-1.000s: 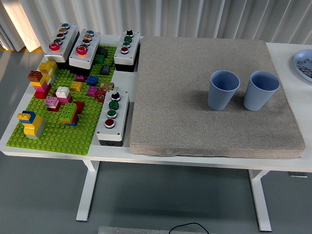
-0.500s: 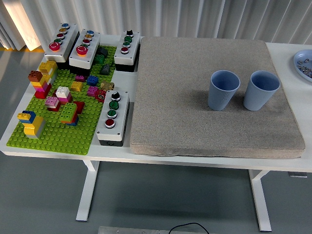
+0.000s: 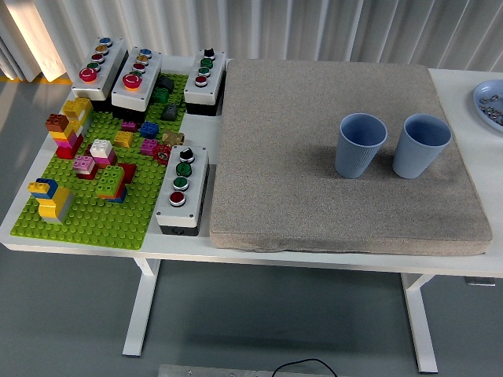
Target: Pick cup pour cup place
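From the head view, a grey mat (image 3: pixel 346 149) is lying across the white table (image 3: pixel 479 263); two blue cups are standing upright on its right part, the left cup (image 3: pixel 360 145) just beside the right cup (image 3: pixel 421 145), not touching; left of the mat a green brick baseplate (image 3: pixel 94 212) is sitting among button boxes (image 3: pixel 181 188); beyond the mat's far right corner a blue plate (image 3: pixel 491 102) is peeking in; no robot hand is showing, so finger positions cannot be told.

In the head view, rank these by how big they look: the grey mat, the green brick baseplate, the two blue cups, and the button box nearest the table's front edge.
1. Grey mat, clearly largest.
2. Green brick baseplate.
3. Nearest button box.
4. Left blue cup and right blue cup: they look alike, so no ranking between them. The box only narrowly outsizes them in the picture.
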